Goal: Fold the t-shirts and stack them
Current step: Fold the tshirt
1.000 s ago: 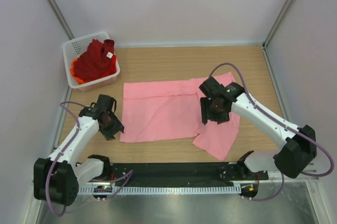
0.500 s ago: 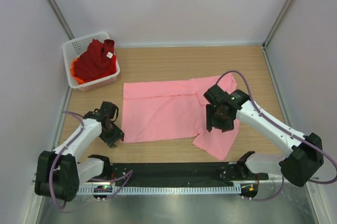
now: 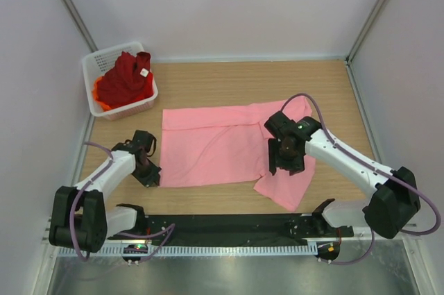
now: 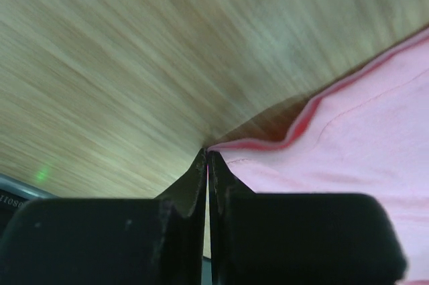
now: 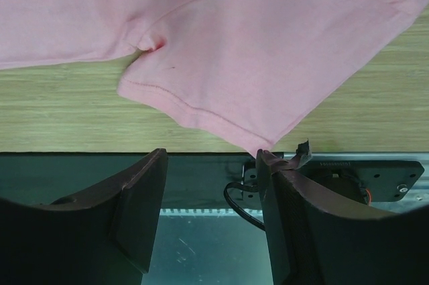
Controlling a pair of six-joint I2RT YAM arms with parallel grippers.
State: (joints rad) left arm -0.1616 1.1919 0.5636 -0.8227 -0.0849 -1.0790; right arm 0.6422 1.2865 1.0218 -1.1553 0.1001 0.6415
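Barely begun: the pink shirt [image 3: 208,146] lies unfolded mid-table; the red shirt [image 3: 128,76] and orange shirt [image 3: 99,99] sit heaped in the basket [image 3: 97,57] at 10 o'clock; the left claw [image 3: 150,172] is pressed together at the pink shirt's 8 o'clock corner, cloth caught or not unclear; the right claw [image 3: 286,161] is spread above the 4 o'clock sleeve.

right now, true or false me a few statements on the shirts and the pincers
1. The pink shirt lies spread on the table. True.
2. The red shirt is folded on top of it. False: it sits bunched in the basket.
3. The left pincer stands wide open. False: it is shut, at the pink shirt's edge.
4. The right pincer is open and holds nothing. True.
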